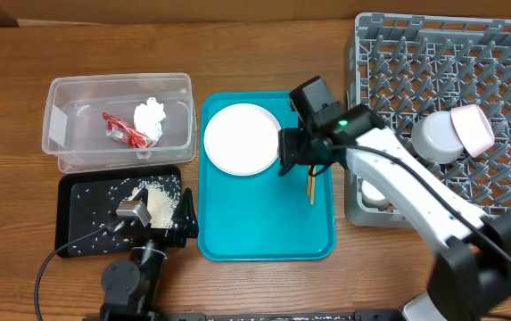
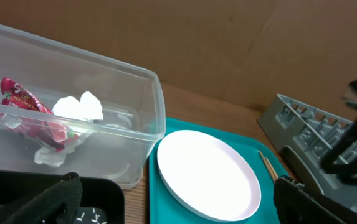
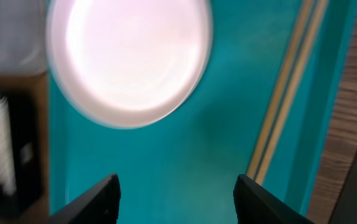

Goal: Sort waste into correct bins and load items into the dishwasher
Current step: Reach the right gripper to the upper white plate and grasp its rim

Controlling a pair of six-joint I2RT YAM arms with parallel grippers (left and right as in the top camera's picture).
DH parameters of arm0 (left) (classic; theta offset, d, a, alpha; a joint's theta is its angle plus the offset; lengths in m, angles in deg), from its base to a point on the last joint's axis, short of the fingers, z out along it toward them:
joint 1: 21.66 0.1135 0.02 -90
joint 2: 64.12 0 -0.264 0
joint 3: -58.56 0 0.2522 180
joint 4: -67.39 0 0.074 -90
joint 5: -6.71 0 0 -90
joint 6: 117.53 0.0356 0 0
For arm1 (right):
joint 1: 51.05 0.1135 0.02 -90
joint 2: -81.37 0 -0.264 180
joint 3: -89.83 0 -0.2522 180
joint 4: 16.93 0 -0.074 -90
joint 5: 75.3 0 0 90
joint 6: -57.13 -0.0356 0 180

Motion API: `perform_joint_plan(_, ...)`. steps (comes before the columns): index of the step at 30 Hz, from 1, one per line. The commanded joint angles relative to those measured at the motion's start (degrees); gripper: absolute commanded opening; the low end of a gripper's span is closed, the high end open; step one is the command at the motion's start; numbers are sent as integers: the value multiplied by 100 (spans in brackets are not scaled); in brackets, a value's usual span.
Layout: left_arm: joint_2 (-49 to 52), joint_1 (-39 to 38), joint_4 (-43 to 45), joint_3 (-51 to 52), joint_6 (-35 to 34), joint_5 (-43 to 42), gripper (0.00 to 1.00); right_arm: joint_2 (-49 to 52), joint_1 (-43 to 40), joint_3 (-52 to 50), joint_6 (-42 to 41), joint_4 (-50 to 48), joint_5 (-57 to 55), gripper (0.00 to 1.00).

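Right gripper [image 3: 177,188] about half open and closing, nothing between the fingers, hanging low over the teal tray [image 1: 264,234]. In the wrist view, which is blurred, it sits between the large white plate [image 1: 242,138] at upper left and the wooden chopsticks [image 1: 310,185] running along the right side. I read neither as touched.

Plate lies flat on the tray's upper part, centre of the overhead frame. Chopsticks lie together just beside it, toward frame right, partly under my arm.

Grey dish rack [image 1: 505,62] fills the upper right. It carries three pale pieces, among them a white cup [image 1: 433,135] and what looks like a bowl [image 1: 473,127].

Frame left: clear tub [image 1: 59,134] holds the red wrapper [image 1: 123,130] and tissue [image 1: 151,118]. Black tray [image 1: 77,234] below it holds rice [image 1: 157,203]. Left gripper [image 1: 173,225] open and empty, parked at that tray's right edge.

My call: waste sorting looks finished, loading is in hand, plate and chopsticks left to go. Next I need to commit to one. Chopsticks need a low pinch flush with the tray, across both sticks. The plate needs a finger under its rim, then an upright drop between the pegs.
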Motion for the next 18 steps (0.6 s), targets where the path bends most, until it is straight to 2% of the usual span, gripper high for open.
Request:
perform_joint_plan(1,-63,0,0,28,-57,0,100,431,-39,-87,-564,-170,-664,58)
perform_joint_plan(2,-63,-2,0,28,-57,2,100,529,-42,-87,-566,-210,-667,56)
perform_joint_plan(10,-63,0,2,28,-57,2,100,822,-17,-87,-413,-898,13,55)
perform_joint_plan(12,-63,0,0,28,-57,0,100,859,4,-111,-503,-1211,-26,52)
perform_joint_plan(18,-63,0,2,28,-57,2,100,1300,24,-160,-916,-1650,-472,52)
